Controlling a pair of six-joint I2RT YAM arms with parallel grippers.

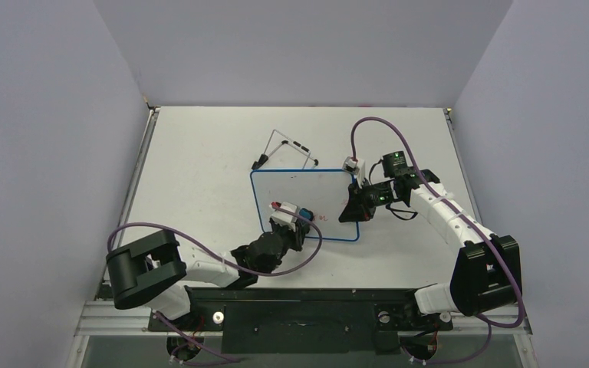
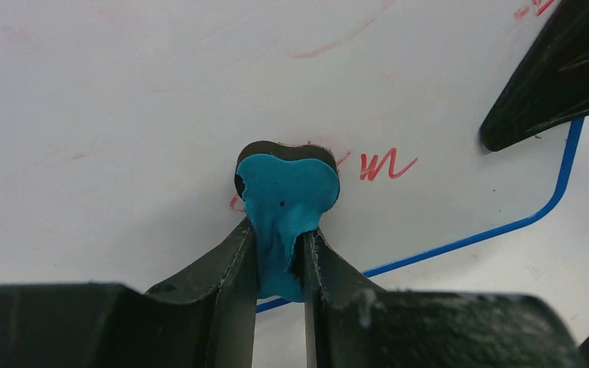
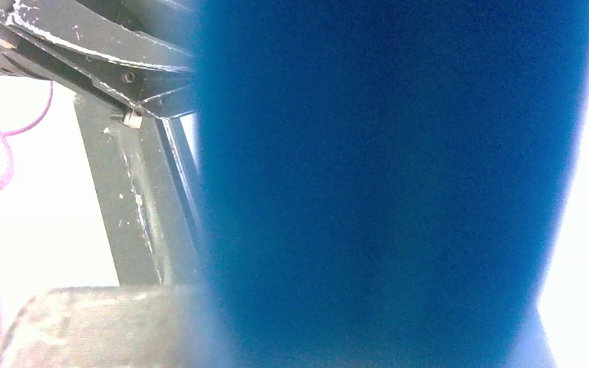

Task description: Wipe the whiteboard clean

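Now, from big to small. One white tabletop [image 1: 199, 153], carrying all the rest. Two arms bolted at the near edge: left arm [image 1: 207, 268] and right arm [image 1: 445, 215], both reaching in toward the middle. Two purple cables too: left cable [image 1: 142, 228] looping by the left arm, right cable [image 1: 368, 123] arching high over the right arm.

One whiteboard [image 1: 307, 192], white with a thin blue rim, lying about the middle of the tabletop, between the two hands. One black wire stand [image 1: 287, 146], poking out past the far edge of the whiteboard, toward the far left.

Two hands. Left hand [image 1: 295, 221] over the near part of the whiteboard, squeezed tight on one small eraser [image 2: 287, 192]. Blue on top, dark underneath, pinched between both fingers [image 2: 226, 268] and bulging out above them, dark side down on the white face.

Right hand [image 1: 351, 208] at the right edge of the whiteboard, with one black finger [image 2: 560, 69] lying over the white face by the blue rim. Cannot tell if clenched or let go: nothing but a big blue blur up close from the right wrist.

One clear red squiggle [image 2: 387, 165], written on the whiteboard just right of the eraser. A few more red bits up by the black finger. Some faint red smears elsewhere on the white face, too pale to count.
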